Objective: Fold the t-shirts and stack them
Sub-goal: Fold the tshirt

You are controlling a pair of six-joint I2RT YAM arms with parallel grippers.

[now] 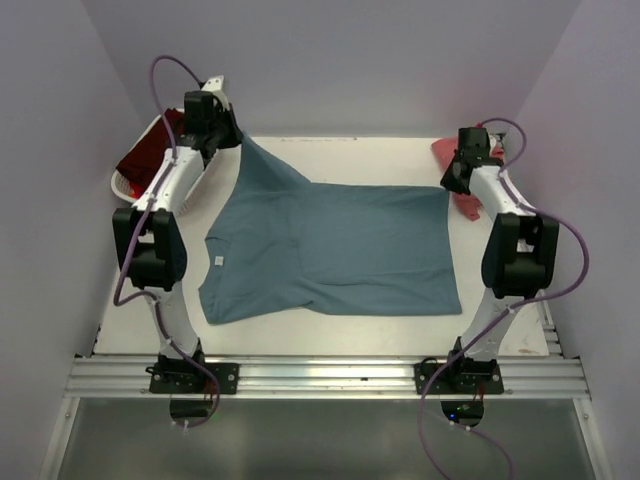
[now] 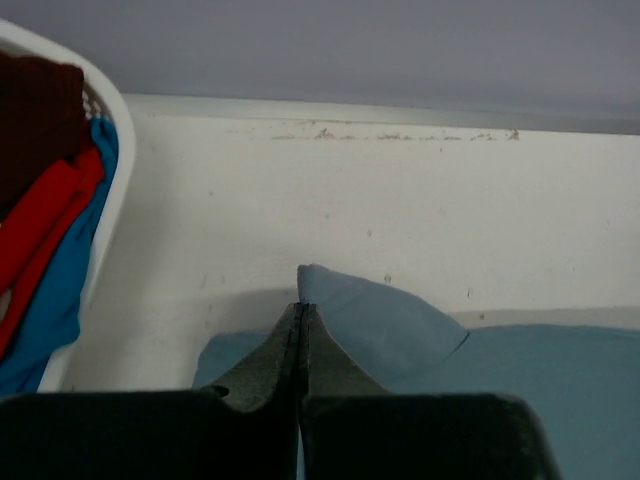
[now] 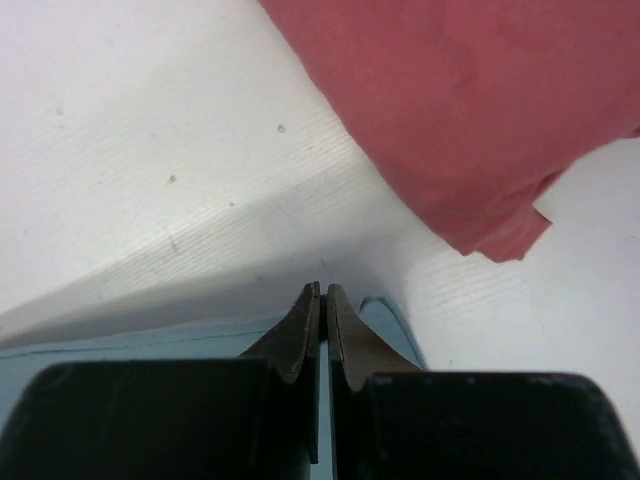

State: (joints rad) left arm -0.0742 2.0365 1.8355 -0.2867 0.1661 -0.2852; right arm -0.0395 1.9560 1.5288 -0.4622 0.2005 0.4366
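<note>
Across the middle of the bench [image 1: 330, 337] the teal shirt [image 1: 340, 250] lies mostly flat. My left hand [image 2: 300, 310] is pinching its far left corner (lifted a bit). My right hand [image 3: 322, 292] is pinching the far right corner, with the salmon shirt [image 3: 450, 100] just beyond.

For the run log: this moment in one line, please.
left gripper: shut on teal t-shirt | right gripper: shut on teal t-shirt

Robot lab cell: left arm [image 1: 150, 245] and right arm [image 1: 518, 250] bolted to an aluminium rail [image 1: 330, 375] at a white table [image 1: 350, 150], plain pale walls [image 1: 350, 60] on three sides, purple cables [image 1: 160, 75] hanging loose.
</note>
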